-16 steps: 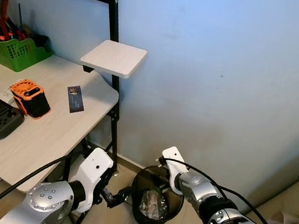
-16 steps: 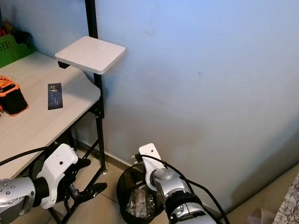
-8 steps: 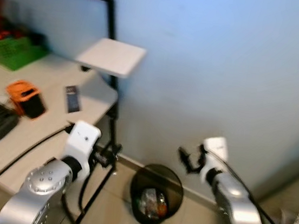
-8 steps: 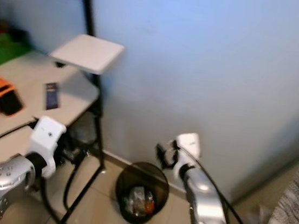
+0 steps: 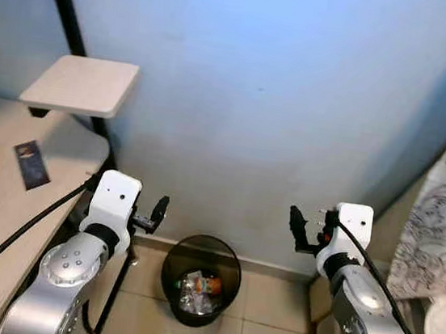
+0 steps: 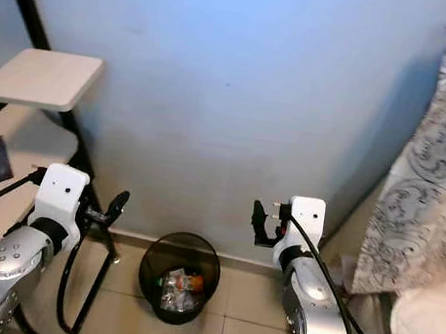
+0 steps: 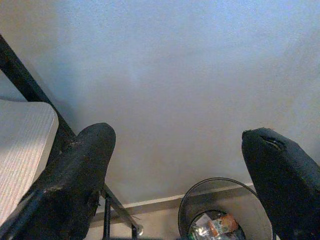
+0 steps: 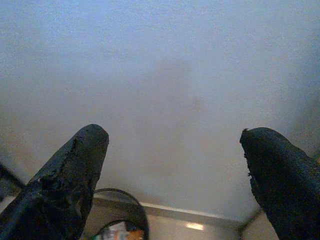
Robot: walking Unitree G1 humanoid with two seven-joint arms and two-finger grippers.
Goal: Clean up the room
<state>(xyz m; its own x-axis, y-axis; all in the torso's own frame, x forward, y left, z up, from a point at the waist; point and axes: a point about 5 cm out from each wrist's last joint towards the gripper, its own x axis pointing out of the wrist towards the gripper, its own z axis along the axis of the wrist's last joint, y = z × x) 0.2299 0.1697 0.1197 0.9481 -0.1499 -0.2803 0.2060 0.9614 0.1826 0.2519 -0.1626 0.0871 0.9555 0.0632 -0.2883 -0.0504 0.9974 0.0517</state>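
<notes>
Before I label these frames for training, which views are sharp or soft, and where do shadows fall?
Eye views: sharp, wall shaded toward the right corner. Left wrist view: round black mesh waste bin readable, open left gripper fingers near and soft. Right wrist view: hazy, with a faint shadow on the wall.

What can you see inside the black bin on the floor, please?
The black bin holds crumpled wrappers, one partly orange. Whatever lies beneath them is covered, and the bottom is hidden.

The left gripper points at a pale blue wall, its two black fingers spread wide with nothing between them. Between the fingers, low down, a black bin stands on the floor against the wall, holding crumpled wrappers. A pale shelf and a black frame bar sit beside one finger.
</notes>
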